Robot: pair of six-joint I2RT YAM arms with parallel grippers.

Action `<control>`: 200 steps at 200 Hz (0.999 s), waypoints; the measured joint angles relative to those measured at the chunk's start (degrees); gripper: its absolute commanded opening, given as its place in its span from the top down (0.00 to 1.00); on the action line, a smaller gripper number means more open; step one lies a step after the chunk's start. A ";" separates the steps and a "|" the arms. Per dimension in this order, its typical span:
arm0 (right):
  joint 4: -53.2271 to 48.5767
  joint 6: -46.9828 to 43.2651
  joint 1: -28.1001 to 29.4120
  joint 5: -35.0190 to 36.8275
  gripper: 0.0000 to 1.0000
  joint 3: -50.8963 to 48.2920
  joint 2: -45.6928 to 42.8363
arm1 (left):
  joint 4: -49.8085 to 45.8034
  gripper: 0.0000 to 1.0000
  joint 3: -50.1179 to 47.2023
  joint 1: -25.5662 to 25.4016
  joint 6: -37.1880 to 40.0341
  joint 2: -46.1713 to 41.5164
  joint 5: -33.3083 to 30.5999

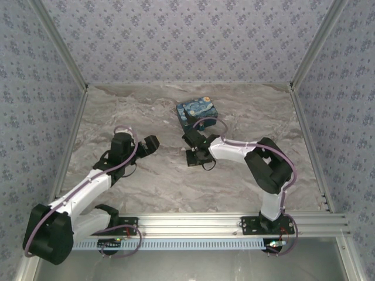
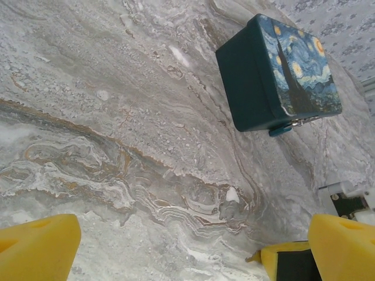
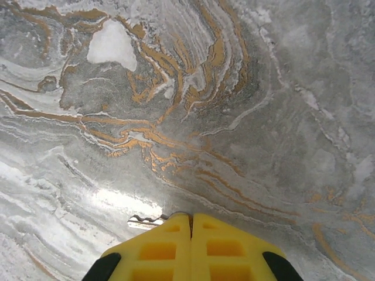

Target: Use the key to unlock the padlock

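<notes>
- The left fingers point(image 2: 36, 246) are spread wide and hold nothing. From above they sit at 9 o'clock from the other arm's fingers, over bare table.
- The right fingers point(image 3: 176, 249) are pressed together and pinch the key point(image 3: 144, 220). Only a thin silver bit of it pokes out at their 9 o'clock side, low over the table.
- The padlock point(image 2: 280, 130) is very small and blue-green. It hangs on the front of the painted box point(image 2: 275, 64), at the box's 5 o'clock corner in the left wrist view. From above, the box sits near the right fingers, at their 12 o'clock.
- I think the padlock is light and hard, and it may swing or slip when poked. Its smooth little body looks like the best place to hold, so the silver loop and the keyhole stay free. I cannot see the keyhole.
- The key looks thin and stiff, so it could twist in the fingers.
- The table point(image 1: 140, 111) is grey stone with brown swirls. It looks flat, smooth and a bit shiny.
- Walls point(image 1: 176, 35) with small blue flowers stand at 9, 12 and 3 o'clock. A metal rail point(image 1: 199, 222) runs along the 6 o'clock edge.
</notes>
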 measured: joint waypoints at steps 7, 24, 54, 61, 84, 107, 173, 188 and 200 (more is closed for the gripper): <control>1.14 0.22 -0.04 -0.20 1.00 -1.20 -0.74 | 0.00 0.01 0.00 0.00 0.00 -0.37 0.00; 3.91 0.63 -0.15 -0.72 1.00 -4.96 -3.37 | 0.00 0.01 0.00 0.00 -0.02 -1.22 0.24; 9.49 2.47 -0.59 -0.94 1.00 -13.22 -10.67 | 0.33 0.01 0.02 0.00 -0.15 -2.36 2.14; 11.19 3.02 -0.63 -0.92 1.00 -14.82 -12.50 | 0.61 0.01 0.02 0.00 -0.39 -2.58 2.80; 19.69 4.66 -0.74 -0.24 1.00 -20.72 -19.80 | 2.75 0.01 0.02 -0.20 -1.16 -3.28 5.44; 29.18 5.35 -0.22 2.16 1.00 -26.80 -27.43 | 5.95 0.01 0.09 -1.44 -1.62 -3.50 7.91; 46.01 1.62 6.56 16.65 1.00 -34.53 -45.05 | 14.73 0.06 3.72 -9.53 -0.44 -2.47 11.76; 47.08 0.48 7.06 18.80 1.00 -34.53 -46.69 | 16.44 0.08 4.66 -11.10 -0.04 -1.73 12.31; 47.65 -0.48 7.43 20.33 1.00 -34.60 -47.54 | 17.25 0.08 5.38 -12.07 -0.04 -0.79 12.61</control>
